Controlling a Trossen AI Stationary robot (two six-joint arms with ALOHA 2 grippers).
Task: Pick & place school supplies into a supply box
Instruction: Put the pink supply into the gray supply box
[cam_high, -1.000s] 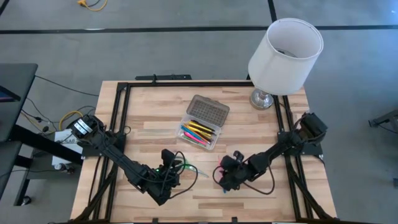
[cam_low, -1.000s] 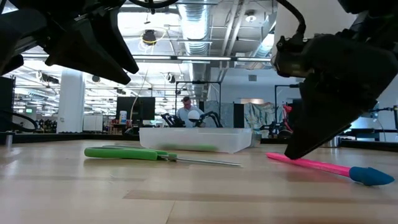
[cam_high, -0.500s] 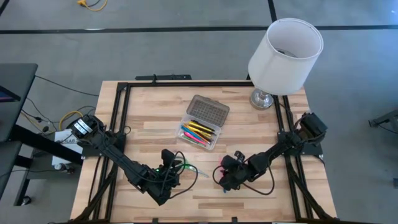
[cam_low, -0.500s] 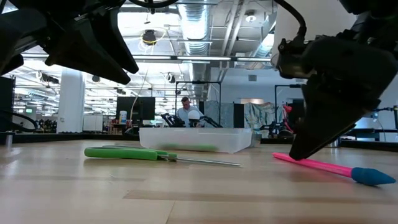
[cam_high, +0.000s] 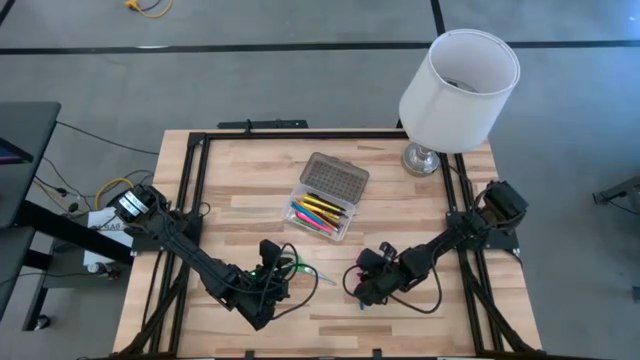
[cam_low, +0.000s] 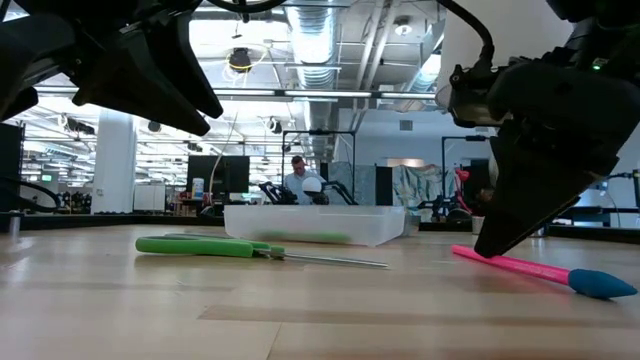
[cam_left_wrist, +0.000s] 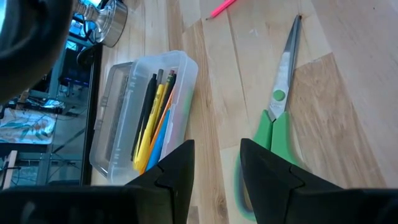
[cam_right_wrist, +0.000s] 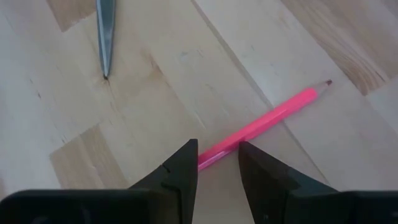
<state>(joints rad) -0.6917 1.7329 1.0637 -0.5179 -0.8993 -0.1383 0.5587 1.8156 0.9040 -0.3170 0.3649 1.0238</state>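
Note:
The green-handled scissors lie flat on the wood, blades toward the table's right. My left gripper hovers open above their handles, touching nothing. The pink pencil with a blue end lies flat to the right of the scissors. My right gripper is open and low over it, one finger on either side. The clear supply box stands farther back, its grey dotted lid open, with several pens inside. My right gripper comes at the pink pencil from above, fingers pointing down and standing across it. The pencil's shaft runs slanting through the gap and meets the inner edge of one finger. It is not pinched and lies flat on the table.
A white lampshade on a metal base stands at the table's far right corner. Bare wood lies along the near edge. Black frame rails run along both sides. A person shows in the room far behind the box.
My right gripper has moved slightly toward the table's right edge, staying low. The pink pencil has slid along the table the same way with it. The scissors, the box and my left arm have kept still.

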